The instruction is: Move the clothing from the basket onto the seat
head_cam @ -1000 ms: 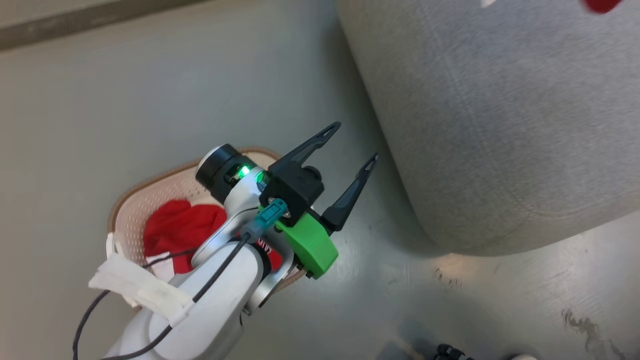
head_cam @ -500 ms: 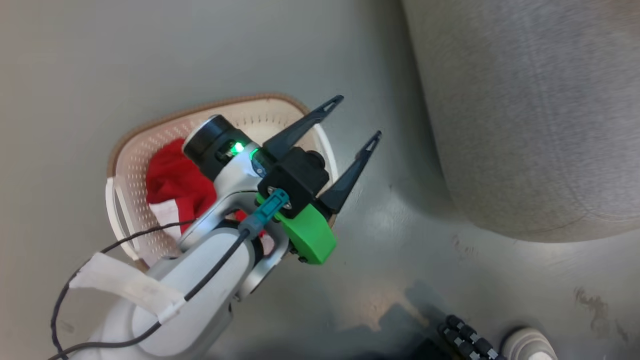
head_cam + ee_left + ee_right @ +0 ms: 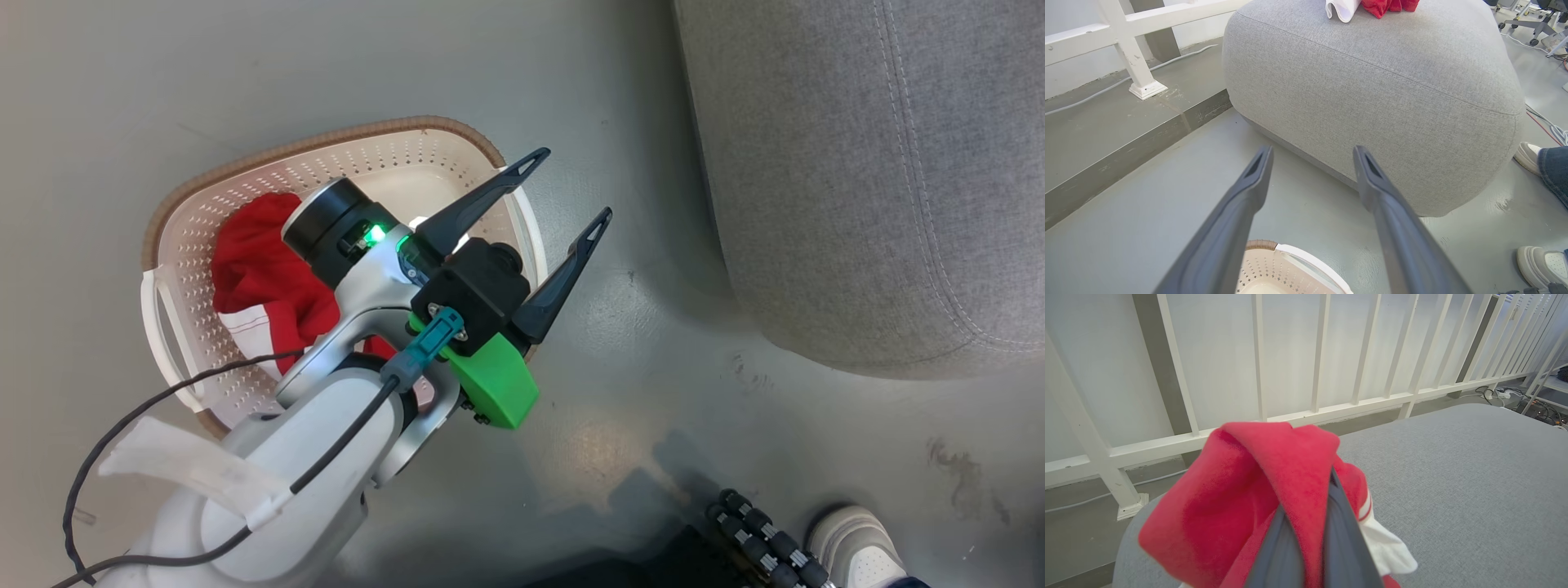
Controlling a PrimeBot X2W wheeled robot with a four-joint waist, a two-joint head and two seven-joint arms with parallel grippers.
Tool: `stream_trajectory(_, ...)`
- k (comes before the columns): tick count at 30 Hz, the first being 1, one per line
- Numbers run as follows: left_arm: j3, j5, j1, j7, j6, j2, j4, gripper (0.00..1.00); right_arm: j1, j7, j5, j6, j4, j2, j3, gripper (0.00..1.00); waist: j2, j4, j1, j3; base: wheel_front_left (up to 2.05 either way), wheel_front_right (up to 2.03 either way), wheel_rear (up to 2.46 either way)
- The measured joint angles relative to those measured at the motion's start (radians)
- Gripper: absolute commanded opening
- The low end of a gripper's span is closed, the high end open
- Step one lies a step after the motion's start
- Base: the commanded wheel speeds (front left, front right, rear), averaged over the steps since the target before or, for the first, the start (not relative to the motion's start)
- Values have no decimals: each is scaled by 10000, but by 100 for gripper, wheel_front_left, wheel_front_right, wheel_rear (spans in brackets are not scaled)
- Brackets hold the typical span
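Note:
The basket (image 3: 326,147), cream with a brown rim, stands on the floor at the left of the head view. Red clothing (image 3: 261,261) with white trim lies bunched inside it, partly hidden by my left arm. My left gripper (image 3: 574,184) hangs open and empty over the basket's right rim, pointing toward the grey seat (image 3: 857,163). The left wrist view shows its fingers (image 3: 1312,151) spread apart, the seat (image 3: 1372,81) ahead, and red and white clothing (image 3: 1390,5) on top of it. My right gripper (image 3: 1329,482) is shut on a red garment (image 3: 1241,490) above the seat (image 3: 1453,465).
A person's shoe (image 3: 857,543) stands at the lower right on the grey floor, and shoes (image 3: 1535,261) show beside the seat. A white railing (image 3: 1290,416) runs behind the seat. A raised floor step (image 3: 1126,159) lies to the left.
The head camera has swung, so the basket sits higher and fuller in the picture and a shoe has come into view. My left gripper stays open over the basket.

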Motion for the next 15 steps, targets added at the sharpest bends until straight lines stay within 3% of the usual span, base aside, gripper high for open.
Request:
stream_trajectory(9, -2, -2, -23, 31, -13, 17, 19, 100, 13, -128, -77, 211, 717, 516, 529, 2, 0, -119, -1, 6, 0, 0, 0)
stream_trajectory(11, 13, -4, -23, 29, -13, 46, 50, 100, 39, -205, -92, 236, 836, 717, 612, 49, 0, -160, -1, -32, 0, 0, 0)
stream_trajectory(12, 31, -4, -23, 10, -13, 71, 63, 100, 48, -209, -94, 297, 888, 813, 663, 87, 0, -187, -1, -56, 0, 0, 0)
stream_trajectory(13, 50, -8, -23, -13, -13, 98, 84, 100, 51, -245, -94, 337, 915, 901, 713, 100, 0, -217, -1, -80, 0, 0, 0)
stream_trajectory(15, 77, -25, -23, -29, -13, 180, 130, 100, 86, -311, -96, 474, 928, 1080, 815, 100, 0, -292, -1, -133, 0, 0, 0)
